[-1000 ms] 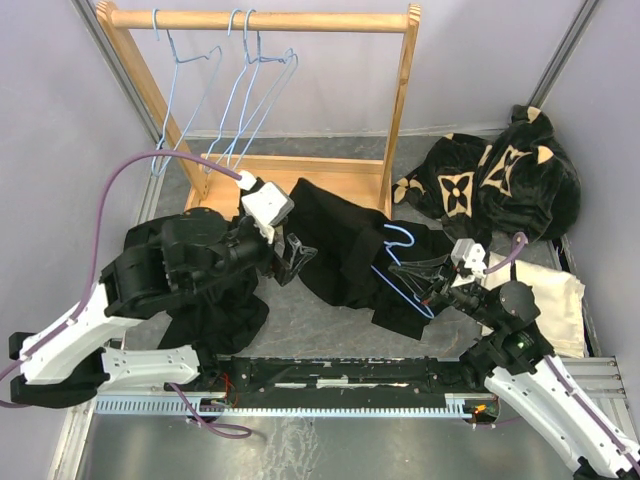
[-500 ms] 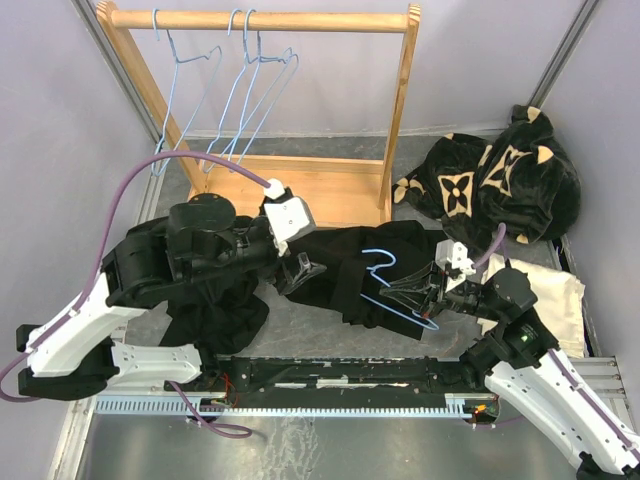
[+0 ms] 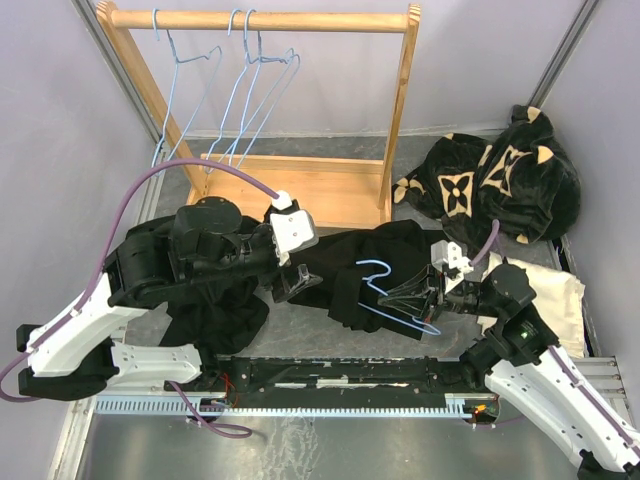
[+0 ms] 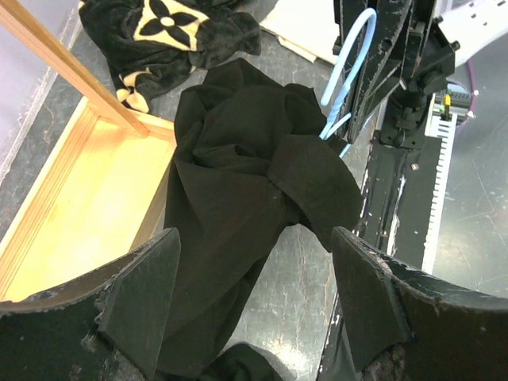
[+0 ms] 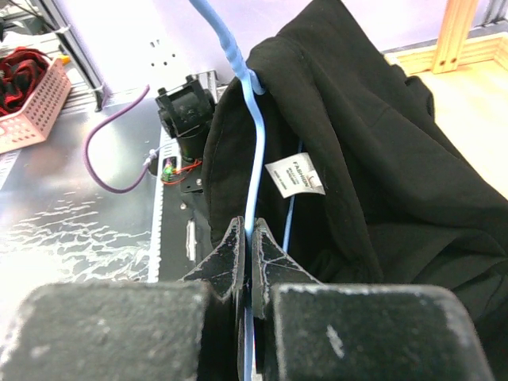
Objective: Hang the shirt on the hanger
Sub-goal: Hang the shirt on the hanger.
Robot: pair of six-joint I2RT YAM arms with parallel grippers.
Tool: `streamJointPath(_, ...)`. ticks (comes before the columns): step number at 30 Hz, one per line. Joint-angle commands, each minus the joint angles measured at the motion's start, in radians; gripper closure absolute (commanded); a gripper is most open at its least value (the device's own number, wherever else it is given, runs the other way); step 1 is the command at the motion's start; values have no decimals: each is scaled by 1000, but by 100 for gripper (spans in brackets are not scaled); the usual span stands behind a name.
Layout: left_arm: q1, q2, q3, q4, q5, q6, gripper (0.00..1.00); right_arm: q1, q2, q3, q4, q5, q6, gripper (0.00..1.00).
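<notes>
The black shirt (image 3: 345, 262) lies bunched on the table between the arms. Its white collar tag (image 5: 295, 175) shows in the right wrist view. My right gripper (image 3: 412, 297) is shut on the light-blue wire hanger (image 3: 385, 297) and holds it against the shirt's right side, hook pointing left. In the right wrist view (image 5: 252, 238) the jaws pinch the wire (image 5: 252, 151) at the shirt's collar (image 5: 373, 135), and a second wire runs under the cloth by the tag. My left gripper (image 3: 290, 284) is open and empty, high above the shirt's left part (image 4: 238, 159).
The wooden rack (image 3: 300, 20) stands at the back with several blue hangers (image 3: 240, 90) on it. The black plush garment with tan flowers (image 3: 500, 180) lies back right, a cream cloth (image 3: 555, 290) beside the right arm. Another black garment (image 3: 215, 320) lies under the left arm.
My right gripper has moved the hanger toward the front of the table. The shirt still lies bunched up. My left gripper has shifted a little at the same height, still open.
</notes>
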Motion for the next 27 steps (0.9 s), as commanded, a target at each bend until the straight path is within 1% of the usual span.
streamJointPath(1,-7,-4,37,-32,49,65,18,0,24,68,43,-83,39,100)
streamJointPath(9,-7,53,54,-116,175,80,22,-1,0,76,33,-122,69,100)
streamJointPath(18,-7,59,43,-97,177,108,22,0,-7,103,55,-173,113,100)
streamJointPath(22,-7,81,24,-70,206,115,22,0,-18,92,119,-174,161,100)
streamJointPath(25,-7,108,20,-57,240,125,22,0,-19,96,134,-174,170,100)
streamJointPath(27,-7,126,22,-56,266,131,24,0,-19,102,135,-175,173,100)
